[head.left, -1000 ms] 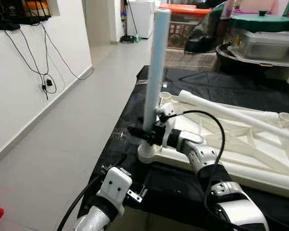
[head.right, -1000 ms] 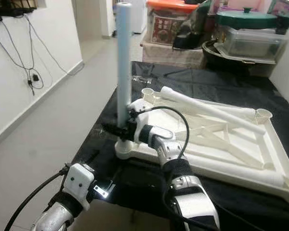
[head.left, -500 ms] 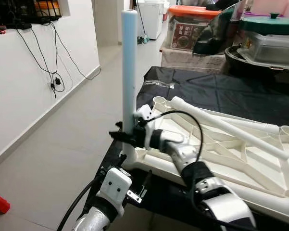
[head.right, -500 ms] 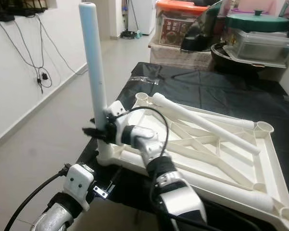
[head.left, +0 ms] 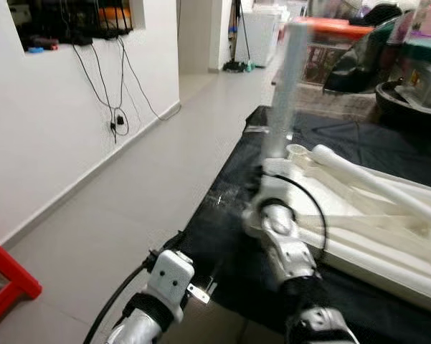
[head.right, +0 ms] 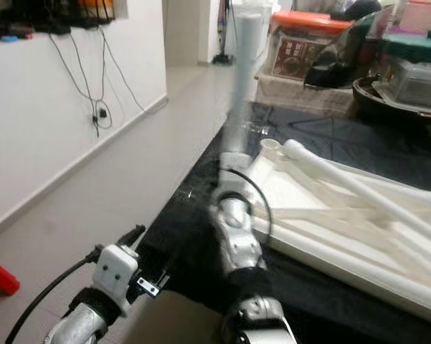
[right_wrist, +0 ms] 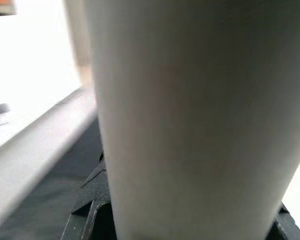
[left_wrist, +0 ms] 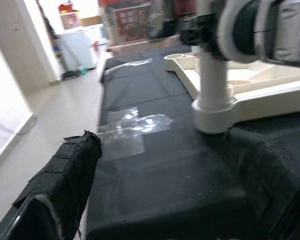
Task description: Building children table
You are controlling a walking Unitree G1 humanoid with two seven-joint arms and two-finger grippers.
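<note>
The pale blue plastic table leg (head.left: 285, 86) stood upright in the corner socket of the upturned white plastic tabletop (head.left: 387, 215), at eleven o'clock on the black-covered table (left_wrist: 154, 165). The right gripper (left_wrist: 202, 30) was closed around the leg low down; the left gripper (left_wrist: 169, 170) hung open and empty beside the table edge. For a firm seat, the leg would best be kept vertical and pressed straight down.

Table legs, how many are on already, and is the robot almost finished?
One leg stands upright in a corner socket of the upside-down tabletop. The right gripper is closed around that leg now. At least one more leg lies loose across the tabletop, and a corner socket beside it is empty. The left gripper waits open, holding nothing. So it looks barely started, not nearly finished.
</note>
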